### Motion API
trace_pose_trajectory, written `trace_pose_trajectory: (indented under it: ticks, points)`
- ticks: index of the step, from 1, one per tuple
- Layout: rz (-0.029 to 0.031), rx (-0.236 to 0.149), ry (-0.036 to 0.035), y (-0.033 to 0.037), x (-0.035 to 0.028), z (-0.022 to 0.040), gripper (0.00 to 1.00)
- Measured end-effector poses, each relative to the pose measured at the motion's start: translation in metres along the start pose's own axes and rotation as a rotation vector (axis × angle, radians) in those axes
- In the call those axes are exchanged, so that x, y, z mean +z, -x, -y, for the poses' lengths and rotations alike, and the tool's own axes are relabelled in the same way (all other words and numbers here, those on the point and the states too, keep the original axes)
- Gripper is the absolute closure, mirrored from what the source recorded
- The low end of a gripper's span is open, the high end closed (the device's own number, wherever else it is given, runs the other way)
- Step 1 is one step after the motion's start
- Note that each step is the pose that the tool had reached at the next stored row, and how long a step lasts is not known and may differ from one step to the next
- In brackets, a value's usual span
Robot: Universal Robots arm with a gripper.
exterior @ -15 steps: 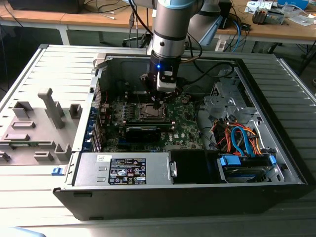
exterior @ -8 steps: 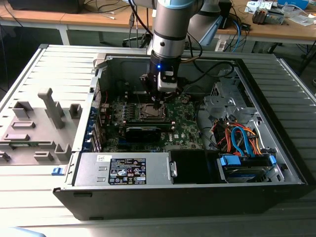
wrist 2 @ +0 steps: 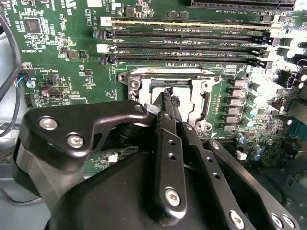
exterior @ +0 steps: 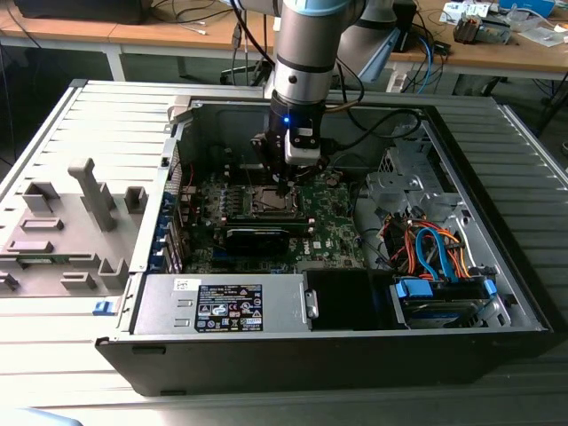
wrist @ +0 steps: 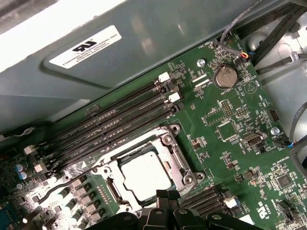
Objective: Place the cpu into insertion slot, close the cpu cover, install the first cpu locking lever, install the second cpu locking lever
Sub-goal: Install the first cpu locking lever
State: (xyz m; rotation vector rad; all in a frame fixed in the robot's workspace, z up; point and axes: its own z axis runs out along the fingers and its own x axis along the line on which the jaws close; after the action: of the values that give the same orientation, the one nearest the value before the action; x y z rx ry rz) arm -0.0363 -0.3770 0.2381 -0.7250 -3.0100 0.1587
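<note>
In the exterior view, a grey moulded fixture tray [exterior: 71, 222] is lying at nine o'clock of the open black computer case [exterior: 355, 355]. The arm is reaching straight down into the case, its pincer [exterior: 282, 185] hanging just over the small square silver-rimmed insertion slot [exterior: 271, 202]. The first wrist view is revealing more: one silvery-grey square cpu [wrist: 144, 175] sitting in the slot, one thin silvery cpu cover [wrist: 177, 165] lying flat around it, and four long black memory slots [wrist: 115, 125] alongside. In the second wrist view the black fingers [wrist 2: 168, 122] are pressing narrowly together, gripping nothing visible.
</note>
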Motion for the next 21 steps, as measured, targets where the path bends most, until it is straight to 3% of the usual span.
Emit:
trace_pose_trajectory:
  ticks: [10, 12, 14, 16, 17, 19, 21]
  points:
    - [0.0044, -0.04, -0.0007, 0.0, 0.0, 0.0, 0.89]
    - [0.0037, -0.05, 0.0032, -0.0001, 0.0001, 0.0, 0.89]
    - [-0.0034, -0.054, 0.0183, 0.0, 0.0, 0.0001, 0.89]
    - [-0.0145, -0.056, 0.0417, 0.0001, 0.0, 0.0002, 0.89]
    - [-0.024, -0.057, 0.0617, 0.0002, 0.0, 0.0004, 0.89]
    - [-0.0516, -0.061, 0.1199, 0.0003, 0.0001, 0.0007, 0.89]
    - [-0.067, -0.063, 0.1523, 0.0005, 0.0001, 0.0009, 0.89]
